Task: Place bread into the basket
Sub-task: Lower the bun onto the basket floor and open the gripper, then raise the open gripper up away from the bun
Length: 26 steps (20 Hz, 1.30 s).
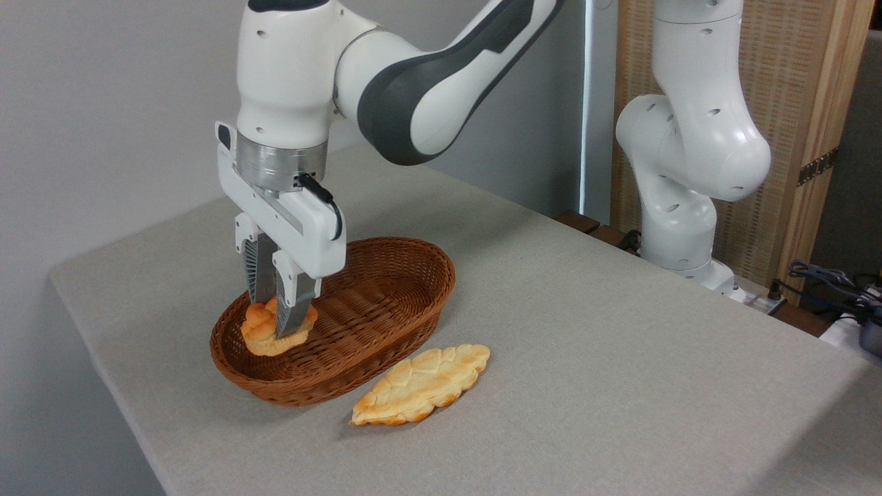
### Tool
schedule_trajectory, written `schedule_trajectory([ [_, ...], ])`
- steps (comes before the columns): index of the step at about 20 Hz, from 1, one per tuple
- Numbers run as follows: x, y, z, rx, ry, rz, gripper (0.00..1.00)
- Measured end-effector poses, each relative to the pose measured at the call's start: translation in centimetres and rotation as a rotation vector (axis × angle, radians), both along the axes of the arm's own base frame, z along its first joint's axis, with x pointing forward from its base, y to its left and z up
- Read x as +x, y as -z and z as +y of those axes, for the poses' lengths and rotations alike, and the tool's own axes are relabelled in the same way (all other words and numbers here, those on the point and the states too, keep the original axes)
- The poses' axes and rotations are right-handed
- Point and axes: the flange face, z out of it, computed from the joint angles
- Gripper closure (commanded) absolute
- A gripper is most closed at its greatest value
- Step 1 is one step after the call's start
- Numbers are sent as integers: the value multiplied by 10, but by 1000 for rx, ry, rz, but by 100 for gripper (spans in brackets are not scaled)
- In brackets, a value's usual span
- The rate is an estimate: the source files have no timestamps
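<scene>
The bread (265, 336), a small orange-brown bun with a swirled top, hangs over the left end of the basket (386, 324), an oval reddish-brown wicker one. My gripper (273, 325) points straight down and is opening around the bread, a finger on each side of it. I cannot tell whether the bun touches the basket floor.
A longer flat pale-golden leaf-shaped bread (420, 384) lies on the grey tablecloth just in front of the basket. The arm's white base (679, 227) stands at the table's back right. The table's left edge is close to the basket.
</scene>
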Motion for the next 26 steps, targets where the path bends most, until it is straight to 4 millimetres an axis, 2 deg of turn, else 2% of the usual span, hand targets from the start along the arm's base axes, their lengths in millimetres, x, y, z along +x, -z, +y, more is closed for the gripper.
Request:
schedule_trajectory([
  [4, 0, 13, -17, 10, 17, 23, 0],
  [9, 1, 22, -22, 25, 30, 36, 0],
  [17, 1, 23, -20, 27, 27, 37, 0],
  [21, 3, 21, -12, 27, 13, 33, 0],
  [26, 6, 7, 1, 37, -1, 5, 0],
])
